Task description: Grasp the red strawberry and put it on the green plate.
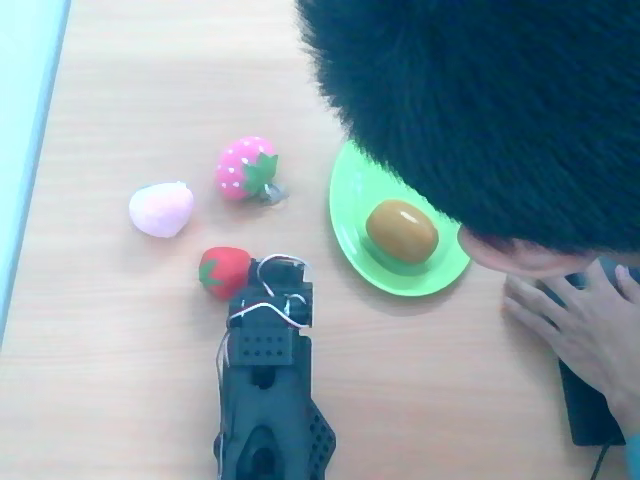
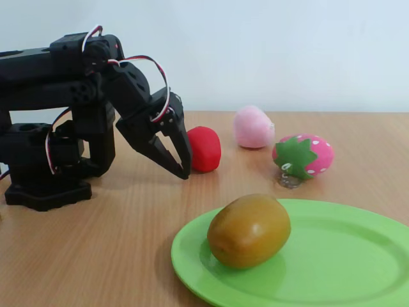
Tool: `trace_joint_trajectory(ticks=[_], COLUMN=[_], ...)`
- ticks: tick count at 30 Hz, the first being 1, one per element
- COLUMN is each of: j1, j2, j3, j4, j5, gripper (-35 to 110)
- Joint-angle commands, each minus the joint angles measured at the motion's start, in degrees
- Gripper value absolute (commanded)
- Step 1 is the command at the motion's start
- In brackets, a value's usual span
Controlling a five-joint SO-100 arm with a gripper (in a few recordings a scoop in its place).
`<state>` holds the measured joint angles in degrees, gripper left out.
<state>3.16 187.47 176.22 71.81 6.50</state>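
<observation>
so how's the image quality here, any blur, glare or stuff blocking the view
Overhead view: soft and washed out, with a person's dark hair blurred across the top right, covering part of the plate. Fixed view: sharper, even light, soft shadows under the kiwi and claw, mild sheen on the plate; the strawberry reads clearly.

Inspection finds no legible text, label, brand, number or sign in the overhead view or the fixed view. The white marks on the pink strawberry (image 2: 305, 155), right of centre in the fixed view, appear to be plain dots, though the picture is soft there.
</observation>
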Motion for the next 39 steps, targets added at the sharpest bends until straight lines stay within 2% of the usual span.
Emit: trace_joint_trajectory(ticks=[1, 39], j1=[0.1, 0.1], j2=[1.3, 1.3], j3=[0.3, 0.3], j4=[0.3, 0.3], j5=[0.9, 0.9], gripper=[-8, -8])
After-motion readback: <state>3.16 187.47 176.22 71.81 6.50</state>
